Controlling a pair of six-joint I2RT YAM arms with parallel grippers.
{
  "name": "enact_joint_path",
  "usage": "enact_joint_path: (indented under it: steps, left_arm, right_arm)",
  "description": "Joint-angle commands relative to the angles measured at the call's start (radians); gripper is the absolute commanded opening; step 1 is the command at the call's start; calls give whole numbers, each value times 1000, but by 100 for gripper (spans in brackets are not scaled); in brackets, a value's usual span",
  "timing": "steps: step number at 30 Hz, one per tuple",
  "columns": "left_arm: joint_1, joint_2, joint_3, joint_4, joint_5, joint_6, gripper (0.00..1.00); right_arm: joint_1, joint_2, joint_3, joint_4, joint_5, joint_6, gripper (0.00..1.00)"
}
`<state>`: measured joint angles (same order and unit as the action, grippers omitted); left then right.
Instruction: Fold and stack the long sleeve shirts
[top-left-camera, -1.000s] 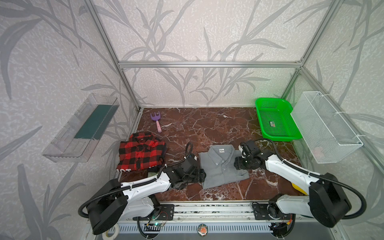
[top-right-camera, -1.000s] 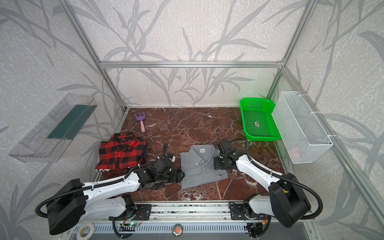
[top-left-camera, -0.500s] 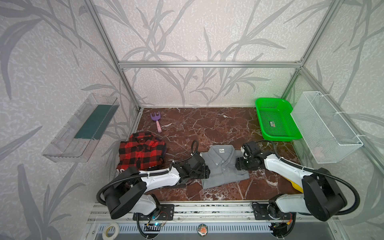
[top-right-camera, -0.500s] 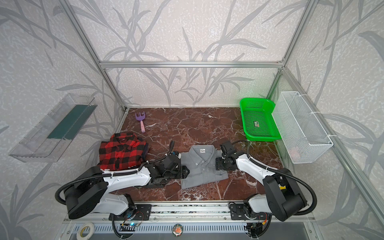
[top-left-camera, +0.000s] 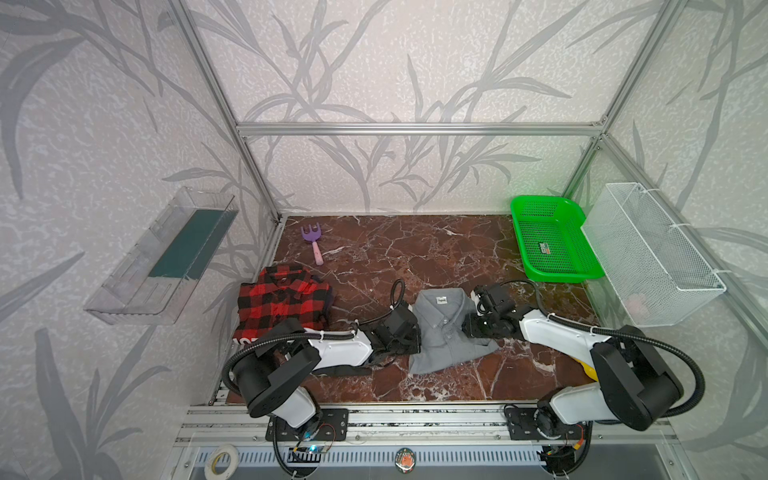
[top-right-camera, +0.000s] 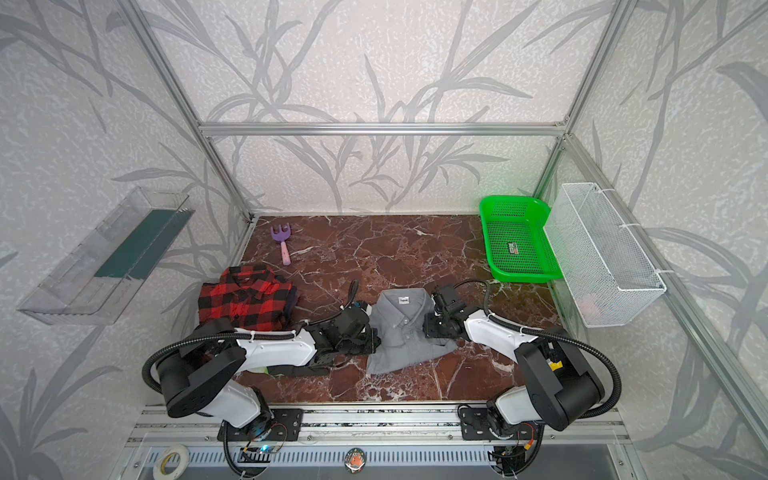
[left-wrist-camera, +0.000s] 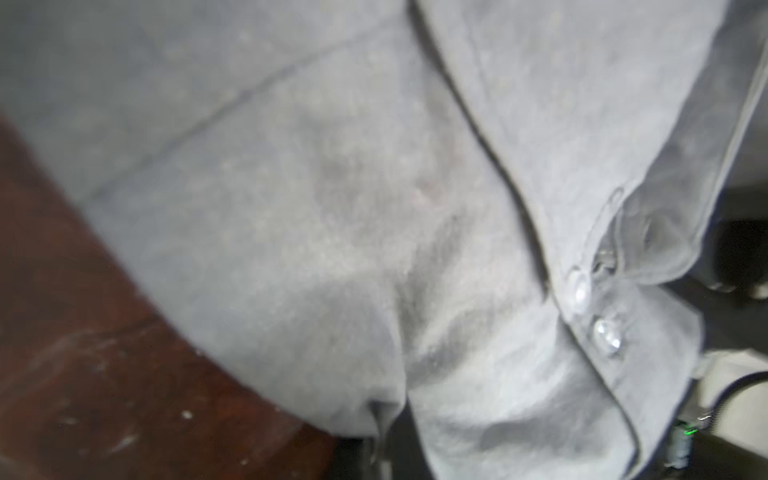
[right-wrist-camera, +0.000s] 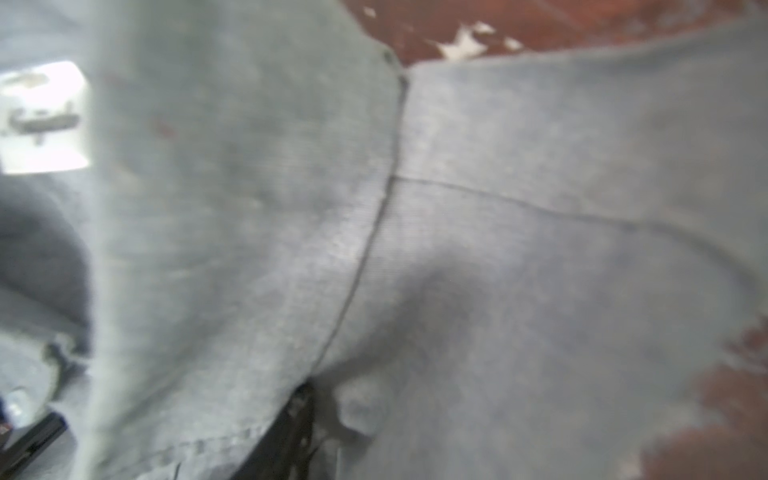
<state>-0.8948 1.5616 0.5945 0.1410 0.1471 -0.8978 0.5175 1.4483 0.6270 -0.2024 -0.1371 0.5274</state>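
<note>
Grey thin cloth shirt lies front-centre on the brown marble desk in both top views, flanked by left tool and right tool; red-and-black plaid shirt lies well apart, left. Left wrist view: tool pinches gathered cloth. Right wrist view: tool's grip unclear.

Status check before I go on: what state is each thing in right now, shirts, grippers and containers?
grey shirt: folded, buttoned, lying flat
plaid shirt: roughly folded, lying apart at the left, on top of other dark folded clothing
left gripper: shut on the grey shirt's left edge
right gripper: at its right edge; open or shut cannot be told
green basket: upright, one small label inside
wire basket: hanging, something pale pink inside
purple rake: lying flat
</note>
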Motion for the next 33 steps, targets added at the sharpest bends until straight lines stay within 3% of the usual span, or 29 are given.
enact_joint_path:
  steps: [1, 7, 12, 18, 20, 24, 27, 33]
  left_arm:
    - [-6, 51, -36, -142, 5, -5, 0]
    - [16, 8, 67, -221, -11, 32, 0]
    - [69, -46, 281, -500, -120, 90, 0]
    - [239, -181, 415, -714, -201, 183, 0]
    - [269, -255, 443, -773, -295, 209, 0]
    - [359, -392, 440, -870, -379, 277, 0]
    - [479, -480, 416, -934, -401, 338, 0]
    - [714, -589, 344, -956, -563, 428, 0]
  right_arm:
    - [40, 76, -66, -1, -60, 58, 32]
    - [91, 25, -48, 42, -81, 99, 0]
    - [181, -81, 64, -23, -5, 147, 0]
    - [264, -81, 217, 28, 41, 189, 0]
    - [302, -32, 299, 37, 47, 195, 0]
    - [372, 80, 434, 92, 74, 217, 0]
    - [423, 190, 542, 147, 75, 242, 0]
    - [529, 432, 773, 234, 115, 271, 0]
